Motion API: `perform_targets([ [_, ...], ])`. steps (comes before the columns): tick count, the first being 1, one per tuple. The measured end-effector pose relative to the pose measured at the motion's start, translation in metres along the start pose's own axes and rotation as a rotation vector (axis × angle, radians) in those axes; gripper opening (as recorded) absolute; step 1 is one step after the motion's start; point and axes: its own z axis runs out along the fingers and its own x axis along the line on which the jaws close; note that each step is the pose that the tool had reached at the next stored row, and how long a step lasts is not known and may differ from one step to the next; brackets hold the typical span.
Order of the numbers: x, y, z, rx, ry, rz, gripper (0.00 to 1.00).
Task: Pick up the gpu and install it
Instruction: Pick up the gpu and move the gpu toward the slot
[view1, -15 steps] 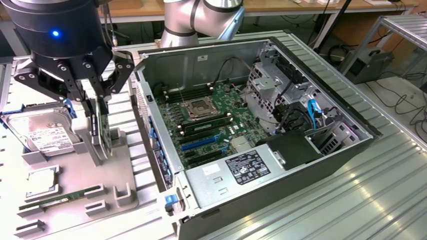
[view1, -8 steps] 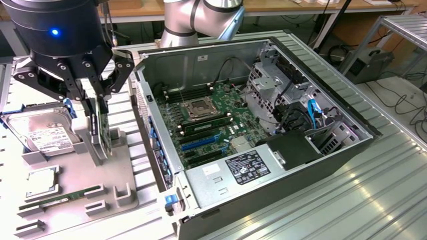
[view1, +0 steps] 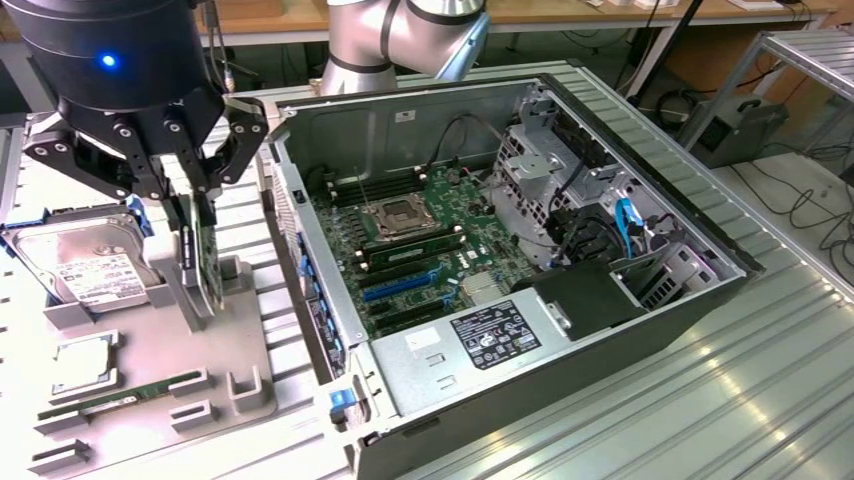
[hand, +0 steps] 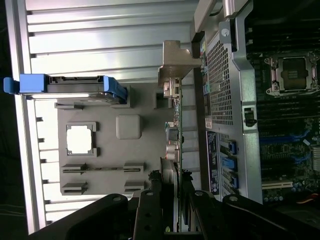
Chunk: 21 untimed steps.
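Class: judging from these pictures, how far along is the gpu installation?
Done: the gripper is shut on the gpu. In hand: the gpu stands on edge at the grey holder, beside the case. Left: it is not yet on the motherboard.

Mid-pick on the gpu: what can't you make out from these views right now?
Top edge of the gpu: exterior view, covered by the end effector.
Its bottom edge: exterior view, sunk in the grey holder.
Label on the hard drive: exterior view, print too small.
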Motion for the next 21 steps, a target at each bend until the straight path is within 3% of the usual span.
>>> perform_targets([
  [21, -0.0002, 0.0003, -0.0065, -0.0001, 0.0000, 0.000, 0.26],
])
